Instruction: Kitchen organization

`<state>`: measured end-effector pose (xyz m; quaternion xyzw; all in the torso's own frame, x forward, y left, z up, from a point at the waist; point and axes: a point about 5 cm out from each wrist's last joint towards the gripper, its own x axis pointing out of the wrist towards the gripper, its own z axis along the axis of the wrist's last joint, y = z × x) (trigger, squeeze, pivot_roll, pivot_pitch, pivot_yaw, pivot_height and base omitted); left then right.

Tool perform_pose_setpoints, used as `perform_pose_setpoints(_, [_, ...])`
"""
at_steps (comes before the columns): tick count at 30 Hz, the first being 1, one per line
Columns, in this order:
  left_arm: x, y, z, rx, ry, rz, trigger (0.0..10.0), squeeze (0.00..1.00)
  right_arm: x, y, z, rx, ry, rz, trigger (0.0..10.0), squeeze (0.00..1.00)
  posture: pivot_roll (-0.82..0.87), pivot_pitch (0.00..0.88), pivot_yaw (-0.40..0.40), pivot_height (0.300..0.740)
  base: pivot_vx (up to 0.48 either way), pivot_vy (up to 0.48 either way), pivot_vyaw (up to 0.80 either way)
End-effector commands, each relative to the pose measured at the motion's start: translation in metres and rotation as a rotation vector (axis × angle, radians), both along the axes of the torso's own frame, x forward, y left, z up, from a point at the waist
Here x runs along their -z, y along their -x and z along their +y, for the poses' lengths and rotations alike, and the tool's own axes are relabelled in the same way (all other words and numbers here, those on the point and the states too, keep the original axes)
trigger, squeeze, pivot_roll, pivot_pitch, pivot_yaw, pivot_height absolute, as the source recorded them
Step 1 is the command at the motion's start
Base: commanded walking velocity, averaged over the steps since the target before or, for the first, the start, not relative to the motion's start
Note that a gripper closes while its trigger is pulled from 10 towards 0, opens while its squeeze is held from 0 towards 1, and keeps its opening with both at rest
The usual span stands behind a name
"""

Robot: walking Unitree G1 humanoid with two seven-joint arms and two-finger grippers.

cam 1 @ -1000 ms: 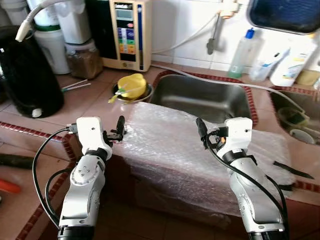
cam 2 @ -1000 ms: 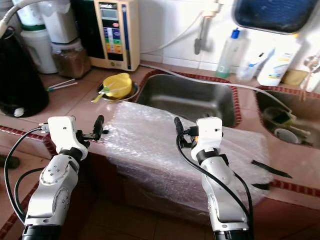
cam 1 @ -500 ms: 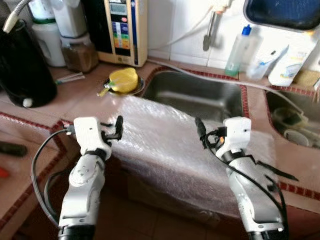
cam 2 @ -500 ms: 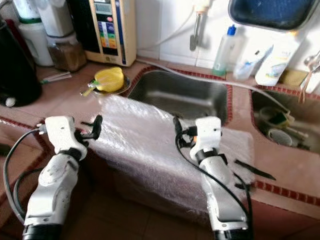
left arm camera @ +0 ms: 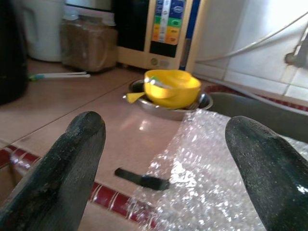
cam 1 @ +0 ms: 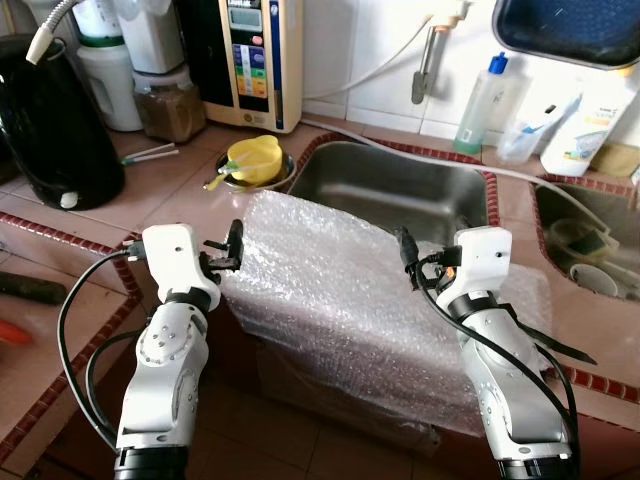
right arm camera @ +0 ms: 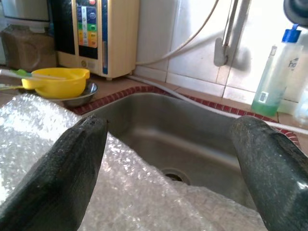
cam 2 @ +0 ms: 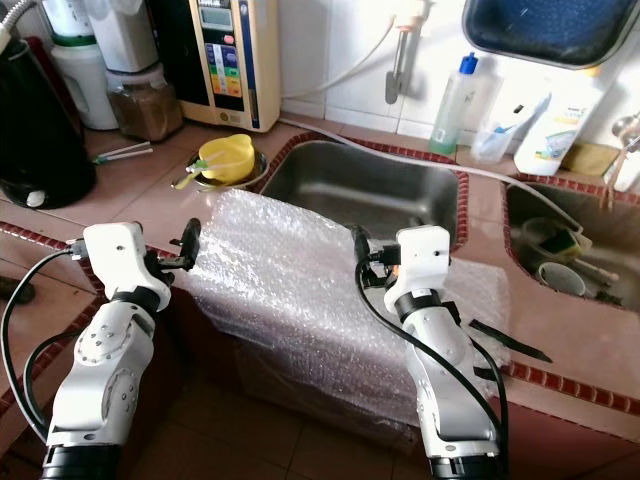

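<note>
A large sheet of bubble wrap [cam 1: 340,290] lies over the tiled counter's front edge, before the steel sink [cam 1: 400,190], and hangs down the cabinet front. My left gripper [cam 1: 230,250] is open at the wrap's left edge, just above the counter; the left wrist view has the wrap [left arm camera: 216,183] between and below its fingers [left arm camera: 72,159]. Over the wrap's upper right part, close to the sink's front rim, my right gripper [cam 1: 407,258] is open too, with nothing between its fingers [right arm camera: 72,163]. A yellow bowl [cam 1: 255,160] sits in a steel dish left of the sink.
A black kettle [cam 1: 55,120], jars and a water unit [cam 1: 252,60] stand at the back left. A soap bottle [cam 1: 480,105] stands behind the sink. A second sink [cam 1: 590,240] with dishes is at the right. A black strip [cam 1: 560,345] lies by the wrap's right edge.
The camera has shifted a little. Both grippers stay open at the same places by the bubble wrap, and the wrap has not visibly moved.
</note>
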<state>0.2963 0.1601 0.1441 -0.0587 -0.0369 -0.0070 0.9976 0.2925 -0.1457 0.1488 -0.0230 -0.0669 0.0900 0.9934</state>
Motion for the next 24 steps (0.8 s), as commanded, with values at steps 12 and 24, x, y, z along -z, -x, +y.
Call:
perform_pose_setpoints(12, [-0.0107, -0.0004, -0.0106, 0.062, 0.011, -0.046, 10.0, 0.00, -0.0038, 0.0002, -0.0002, -0.021, 0.013, -0.018, 10.0, 0.00, 0.02, 0.000, -0.022, 0.740, 0.300, 0.000, 0.00])
perform_pose_setpoints(24, [-0.0098, 0.0004, -0.0114, 0.064, 0.010, -0.037, 10.0, 0.00, -0.0012, 0.0038, 0.0042, -0.064, 0.004, -0.006, 10.0, 0.00, 0.02, 0.000, -0.025, 0.740, 0.422, 0.000, 0.00])
